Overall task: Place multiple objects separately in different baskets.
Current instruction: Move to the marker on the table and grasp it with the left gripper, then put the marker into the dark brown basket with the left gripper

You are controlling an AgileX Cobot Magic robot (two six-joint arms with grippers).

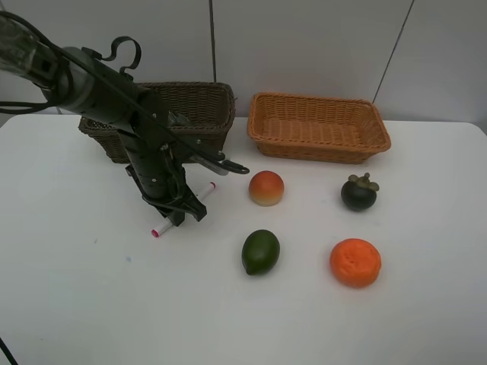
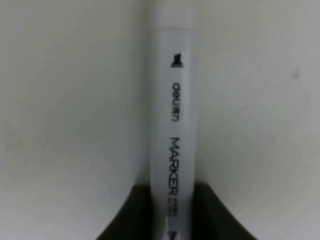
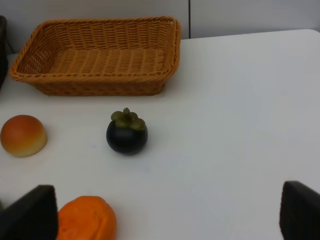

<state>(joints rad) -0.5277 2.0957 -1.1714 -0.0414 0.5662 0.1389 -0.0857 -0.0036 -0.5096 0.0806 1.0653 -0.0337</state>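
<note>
Jaws of the left gripper (image 1: 175,214) clamp the white pink-tipped marker (image 2: 172,125) mid-barrel, presumably for a balanced lift; it lies on the bench (image 1: 68,304), left of centre, before the dark brown basket (image 1: 209,114) at the rear edge. The right gripper (image 3: 165,220) stands parted, idle.

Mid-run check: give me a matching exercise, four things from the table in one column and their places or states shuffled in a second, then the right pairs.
Things
1. white pink-tipped marker
2. dark mangosteen
3. orange
4. light orange-tan basket

Places or states
A. empty, at the back right
B. between the fingers of the left gripper
C. front right, beside the green fruit
D. just in front of the light orange-tan basket, toward its right end

Pairs: 1-B, 2-D, 3-C, 4-A
</note>
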